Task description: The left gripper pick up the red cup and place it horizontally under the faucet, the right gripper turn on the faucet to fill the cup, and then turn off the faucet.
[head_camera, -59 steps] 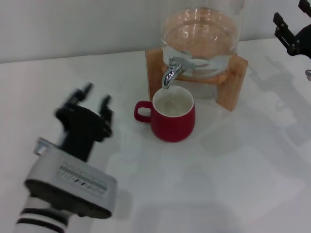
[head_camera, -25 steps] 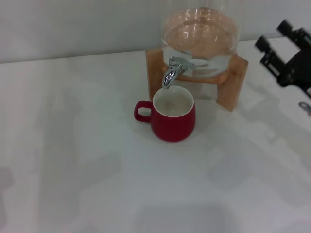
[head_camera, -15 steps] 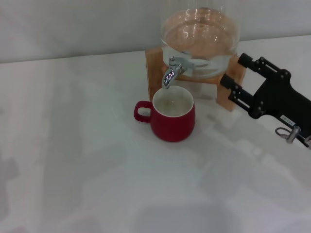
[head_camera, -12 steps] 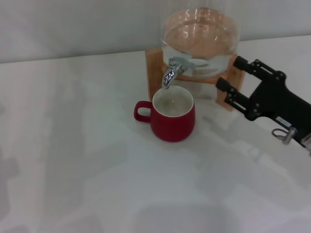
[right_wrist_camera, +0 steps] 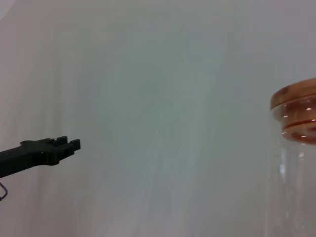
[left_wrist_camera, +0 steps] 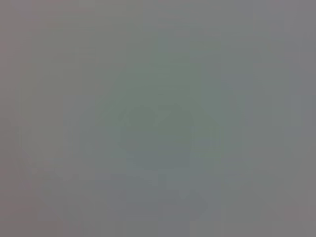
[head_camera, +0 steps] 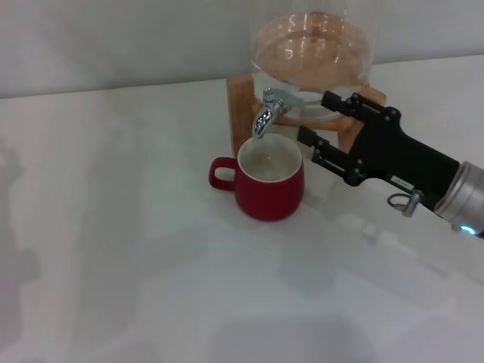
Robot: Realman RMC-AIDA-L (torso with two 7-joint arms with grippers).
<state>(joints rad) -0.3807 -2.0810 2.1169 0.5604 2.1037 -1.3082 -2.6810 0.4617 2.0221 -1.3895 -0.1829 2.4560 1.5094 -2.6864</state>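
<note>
A white bench [head_camera: 136,249] holds a red cup [head_camera: 269,179] standing upright, its white inside facing up and its loop handle pointing toward the robot's left. Directly above the cup's rim hangs the down-curved spout of a small chrome faucet [head_camera: 268,110], which is mounted on a clear glass jar [head_camera: 314,47] resting in a wooden stand [head_camera: 240,110]. The jar holds liquid, and the inside of the cup looks pale, though whether it holds any liquid cannot be told. The right gripper [head_camera: 321,121], black with a silver wrist section behind it, reaches in from the robot's right. Its two fingers [head_camera: 342,103] are spread apart and grasp nothing. The farther finger lies just beside the faucet's lever, in front of the jar and stand; whether it touches the lever cannot be told. The nearer finger hovers just past the cup's right side, apart from it. The cup sits to the left of both fingers and slightly lower. In the right wrist view the black left gripper juts out against a plain pale wall, with the jar's wooden lid [right_wrist_camera: 296,108] off to the side. The left gripper is out of the head view; its wrist view shows only a flat grey blur.
</note>
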